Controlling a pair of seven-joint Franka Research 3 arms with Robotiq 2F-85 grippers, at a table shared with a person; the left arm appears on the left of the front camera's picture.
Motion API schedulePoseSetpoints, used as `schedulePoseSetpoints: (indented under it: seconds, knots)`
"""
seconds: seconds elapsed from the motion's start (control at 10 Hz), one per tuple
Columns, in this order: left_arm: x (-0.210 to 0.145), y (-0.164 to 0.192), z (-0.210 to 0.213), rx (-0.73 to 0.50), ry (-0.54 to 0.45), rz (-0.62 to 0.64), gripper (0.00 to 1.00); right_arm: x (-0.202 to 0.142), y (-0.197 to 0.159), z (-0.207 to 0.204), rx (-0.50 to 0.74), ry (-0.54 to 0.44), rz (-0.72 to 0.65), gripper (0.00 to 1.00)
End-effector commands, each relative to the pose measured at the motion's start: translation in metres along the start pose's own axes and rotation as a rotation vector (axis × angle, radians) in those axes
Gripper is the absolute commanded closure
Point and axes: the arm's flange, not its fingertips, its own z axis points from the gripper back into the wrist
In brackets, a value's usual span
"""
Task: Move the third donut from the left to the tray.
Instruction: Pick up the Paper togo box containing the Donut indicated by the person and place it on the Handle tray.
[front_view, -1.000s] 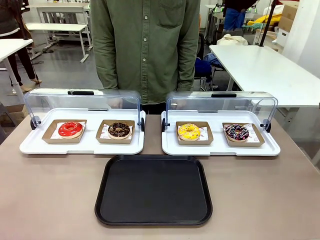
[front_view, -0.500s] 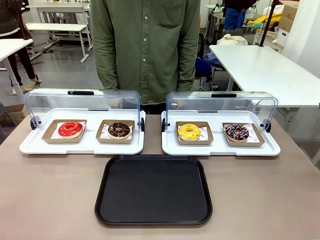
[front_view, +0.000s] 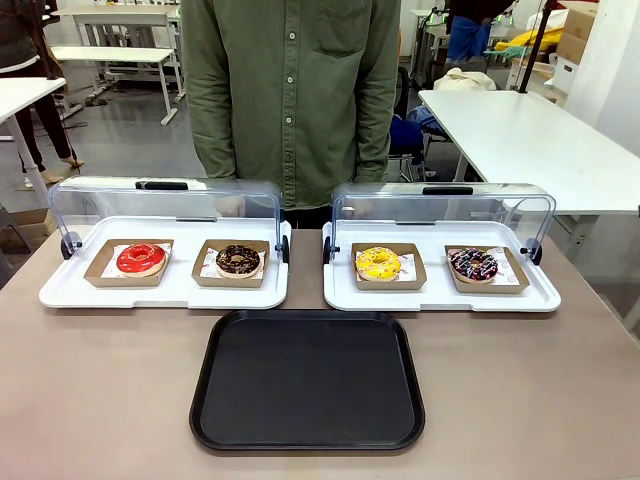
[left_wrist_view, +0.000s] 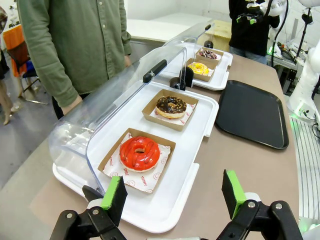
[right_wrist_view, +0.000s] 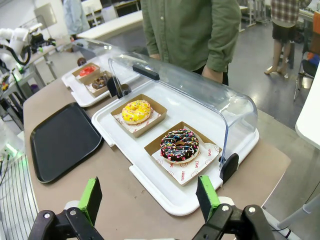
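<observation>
Because my right pincer stands fully open with nothing between its green pads, the task is at the approach step; my left pincer is likewise wide open and empty. Just beyond the right pincer lies a chocolate ring donut with coloured sprinkles. Past it sits the yellow-iced ring donut on its small brown cardboard tray, in the white display tray under the raised clear lid. The flat black plastic tray lies bare alongside. Next move, as I judge it: reach past the chocolate donut, stay under the lid, and grip gently.
</observation>
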Motion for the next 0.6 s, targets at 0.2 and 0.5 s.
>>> schedulePoseSetpoints:
  seconds: [0.2, 0.5]
  knots:
    - [-0.0013, 0.0, 0.001, 0.004, 0.002, -0.014, 0.0, 0.001, 0.0003, -0.0001, 0.002, -0.004, 0.002, 0.0]
    - [-0.0013, 0.0, 0.001, 0.004, 0.002, -0.014, 0.0, 0.001, 0.0003, -0.0001, 0.002, -0.004, 0.002, 0.0]
